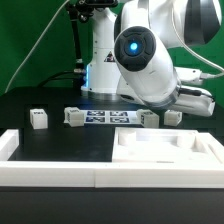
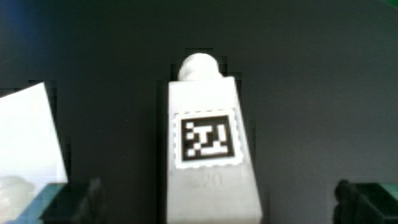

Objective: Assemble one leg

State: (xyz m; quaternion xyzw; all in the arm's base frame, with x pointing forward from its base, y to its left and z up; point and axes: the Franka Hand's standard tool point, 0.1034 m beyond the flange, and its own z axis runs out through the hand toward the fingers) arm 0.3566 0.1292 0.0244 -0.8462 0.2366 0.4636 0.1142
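The gripper [image 2: 217, 195] stood spread wide, its dark fingers [image 2: 71, 200] leaving bare gaps either side of the leg [image 2: 208, 130], which lay tag-up between them on the black table [image 2: 302, 90]. In the exterior view a white border bar [image 1: 50, 172] edged the table's near side; a green backdrop [image 1: 30, 40] hung behind.

leg [image 1: 38, 120] – exterior view's right of marker board [image 1: 101, 118]; tabletop [image 1: 170, 152] – front, exterior view's right
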